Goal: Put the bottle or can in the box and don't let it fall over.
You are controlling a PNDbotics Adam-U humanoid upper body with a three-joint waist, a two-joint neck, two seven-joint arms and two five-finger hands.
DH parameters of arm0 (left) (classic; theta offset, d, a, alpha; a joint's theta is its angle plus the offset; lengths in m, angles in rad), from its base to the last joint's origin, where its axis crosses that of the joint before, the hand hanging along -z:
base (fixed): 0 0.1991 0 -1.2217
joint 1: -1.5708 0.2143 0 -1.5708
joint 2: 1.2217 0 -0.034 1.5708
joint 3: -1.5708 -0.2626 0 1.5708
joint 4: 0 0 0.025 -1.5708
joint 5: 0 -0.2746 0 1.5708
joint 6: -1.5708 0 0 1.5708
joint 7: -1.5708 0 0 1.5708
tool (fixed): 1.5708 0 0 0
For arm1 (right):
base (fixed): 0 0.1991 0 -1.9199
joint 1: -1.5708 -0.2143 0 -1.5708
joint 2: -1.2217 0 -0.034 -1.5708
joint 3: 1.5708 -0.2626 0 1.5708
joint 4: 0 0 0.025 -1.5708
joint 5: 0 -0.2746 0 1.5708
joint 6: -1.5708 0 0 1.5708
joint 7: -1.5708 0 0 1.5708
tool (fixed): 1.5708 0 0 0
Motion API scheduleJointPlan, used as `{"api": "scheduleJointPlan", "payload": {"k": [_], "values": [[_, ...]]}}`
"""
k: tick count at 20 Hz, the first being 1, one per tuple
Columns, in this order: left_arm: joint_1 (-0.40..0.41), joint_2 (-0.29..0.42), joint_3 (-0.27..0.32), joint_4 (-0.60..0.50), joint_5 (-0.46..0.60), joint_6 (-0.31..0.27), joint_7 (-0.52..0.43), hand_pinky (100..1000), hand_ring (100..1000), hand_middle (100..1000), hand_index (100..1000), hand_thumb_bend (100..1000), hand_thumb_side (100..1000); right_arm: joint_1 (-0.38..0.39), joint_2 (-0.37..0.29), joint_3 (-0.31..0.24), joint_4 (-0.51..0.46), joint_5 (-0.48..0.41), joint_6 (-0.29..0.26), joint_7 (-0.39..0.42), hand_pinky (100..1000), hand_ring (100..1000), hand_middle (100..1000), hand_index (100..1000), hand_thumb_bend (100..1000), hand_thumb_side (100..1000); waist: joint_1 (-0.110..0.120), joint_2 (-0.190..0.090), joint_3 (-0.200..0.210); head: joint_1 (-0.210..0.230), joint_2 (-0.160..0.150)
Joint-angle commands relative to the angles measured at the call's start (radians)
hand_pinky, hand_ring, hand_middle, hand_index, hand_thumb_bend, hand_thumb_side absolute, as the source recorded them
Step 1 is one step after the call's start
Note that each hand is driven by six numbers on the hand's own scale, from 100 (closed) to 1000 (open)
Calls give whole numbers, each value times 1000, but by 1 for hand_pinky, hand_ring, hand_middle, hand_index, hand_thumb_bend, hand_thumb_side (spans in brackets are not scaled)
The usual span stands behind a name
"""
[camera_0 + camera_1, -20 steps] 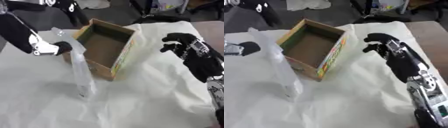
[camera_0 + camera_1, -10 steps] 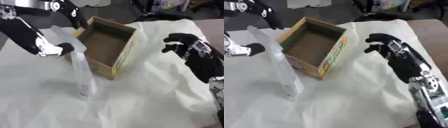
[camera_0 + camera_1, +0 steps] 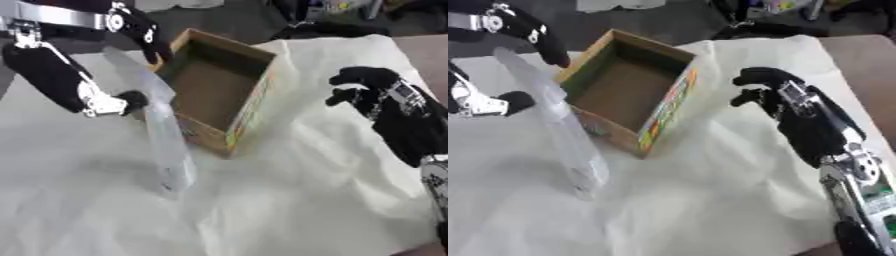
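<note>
A tall clear plastic bottle (image 3: 163, 134) stands tilted on the white cloth, just left of the open cardboard box (image 3: 213, 88). Its base rests on the cloth and its top leans away to the left. My left hand (image 3: 129, 99) has its thumb against the bottle's left side, and its fingers (image 3: 145, 36) come down on the right side near the top, beside the box's left corner. To the right of the box, my right hand (image 3: 773, 90) hovers with loosely bent fingers and holds nothing. The box is empty inside.
Wrinkled white cloth (image 3: 289, 200) covers the table, with a wide bare stretch in front of the box. Dark clutter and a floor area (image 3: 745, 20) lie beyond the far edge. A brown surface (image 3: 859, 55) shows at the right.
My left hand's fingers have moved down a little at the bottle's top near the box corner. The bottle stays tilted in about the same spot. The right hand has hardly moved.
</note>
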Motion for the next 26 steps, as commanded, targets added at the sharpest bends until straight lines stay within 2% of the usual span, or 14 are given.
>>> {"api": "scheduleJointPlan", "payload": {"k": [1,5,12,26], "values": [[-16,13,11,1,-9,-7,0,934,809,802,836,157,333,-8,-10,-3,-12,8,1,4,983,679,750,801,100,772,-1,-15,1,2,-8],[-16,12,21,12,-25,-14,0,931,812,802,828,137,302,-8,-9,-3,-12,10,1,6,984,679,749,801,100,772,-2,-14,1,4,-9],[-17,7,21,26,-21,-23,0,926,793,784,818,106,311,-7,-8,-3,-12,11,0,8,985,680,750,802,100,773,-4,-11,0,5,-6],[-11,5,22,44,-51,-29,0,892,736,737,795,101,264,-8,-7,-5,-16,7,-1,7,985,681,751,802,100,770,-3,-12,1,10,-12]]}}
